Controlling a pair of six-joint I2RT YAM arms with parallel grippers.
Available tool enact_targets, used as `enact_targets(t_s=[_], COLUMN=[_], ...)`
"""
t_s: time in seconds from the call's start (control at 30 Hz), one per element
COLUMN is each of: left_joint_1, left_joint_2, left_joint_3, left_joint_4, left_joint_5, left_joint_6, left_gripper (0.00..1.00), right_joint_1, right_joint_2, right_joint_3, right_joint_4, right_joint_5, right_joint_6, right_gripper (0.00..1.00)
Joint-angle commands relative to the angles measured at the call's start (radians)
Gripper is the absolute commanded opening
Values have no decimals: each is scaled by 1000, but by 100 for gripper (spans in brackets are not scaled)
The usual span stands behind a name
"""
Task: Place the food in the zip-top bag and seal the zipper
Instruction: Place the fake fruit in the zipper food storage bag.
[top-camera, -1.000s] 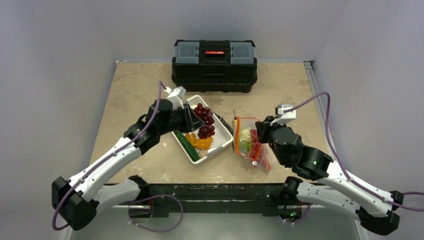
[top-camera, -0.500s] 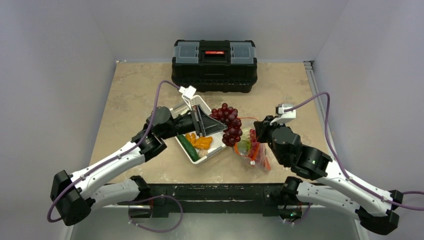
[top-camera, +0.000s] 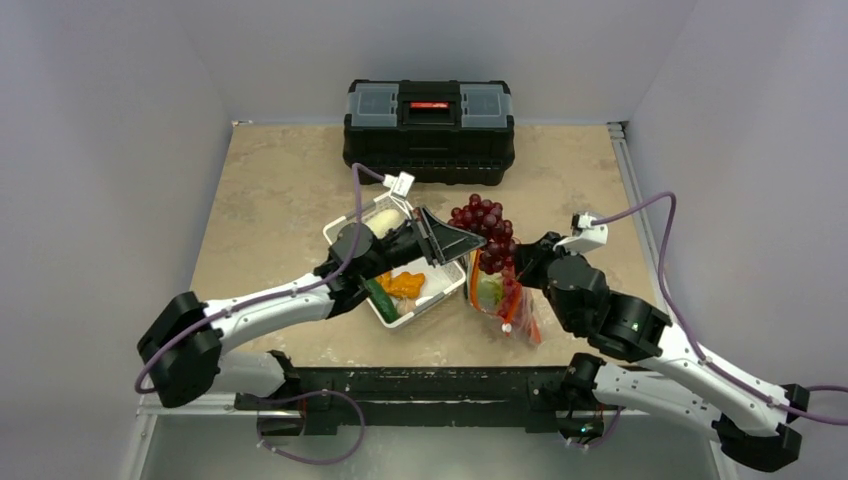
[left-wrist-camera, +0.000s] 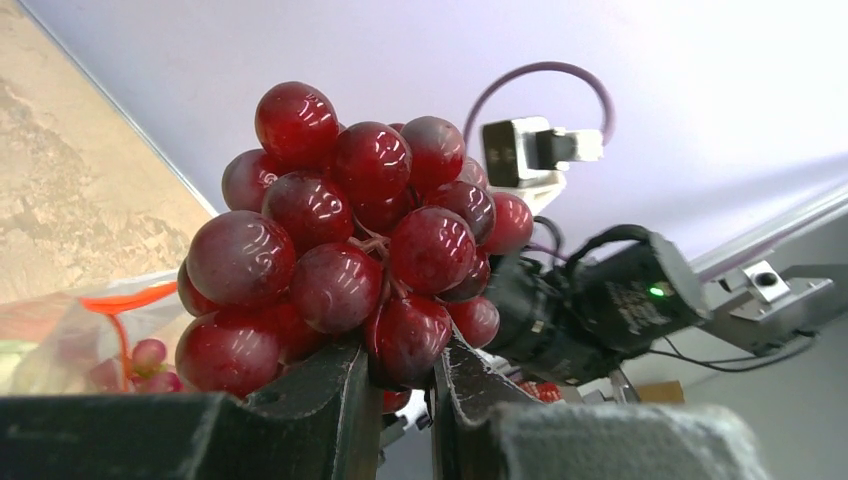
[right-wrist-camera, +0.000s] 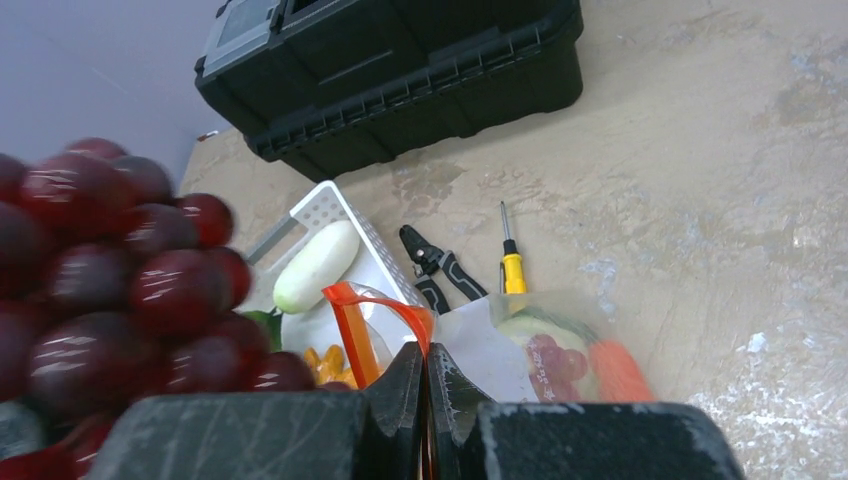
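Note:
My left gripper (top-camera: 462, 243) (left-wrist-camera: 400, 385) is shut on a bunch of dark red grapes (top-camera: 485, 228) (left-wrist-camera: 350, 240), held in the air just over the mouth of the zip-top bag (top-camera: 503, 303). My right gripper (top-camera: 518, 272) (right-wrist-camera: 424, 365) is shut on the bag's orange-red zipper (right-wrist-camera: 352, 325), holding the mouth up. Inside the clear bag lie a carrot (right-wrist-camera: 620, 370), pale cabbage (right-wrist-camera: 540, 330) and a pink piece (right-wrist-camera: 548, 365). The white basket (top-camera: 345, 228) holds a white oblong (right-wrist-camera: 315, 265), a green cucumber (top-camera: 380, 298) and an orange chunk (top-camera: 405, 283).
A black toolbox (top-camera: 429, 118) stands at the back of the table. Black pruning shears (right-wrist-camera: 440, 270) and a yellow-handled screwdriver (right-wrist-camera: 512, 265) lie on the table between the basket and the bag. Grey walls close in both sides.
My left gripper has lifted the grapes out of the basket and carried them right, to above the bag's mouth. The right gripper keeps its hold on the zipper edge.

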Motion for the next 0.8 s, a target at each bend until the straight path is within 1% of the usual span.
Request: enact_targets(t_s=[0.0,0.13,0.3,0.5,0.77], left_joint_1=[-25,-62,-109,-165,-184], left_joint_2=[110,172,186,231,253], left_joint_3=[10,20,-2,-42,-84], left_joint_4=[297,343,295,290,292], left_joint_5=[-70,-97,-154,-203,-222], left_joint_6=[-20,-2,70,116,132], left_gripper=[0,0,0,0,0], right_joint_1=[4,4,4,4,4], right_joint_2=[-42,-59,-85,-110,-144], right_joint_3=[48,55,51,40,45], right_joint_4=[8,-18,-36,-49,-67], right_joint_5=[44,65,87,112,141], right_joint_6=[86,110,151,191,202], right_gripper=[0,0,0,0,0])
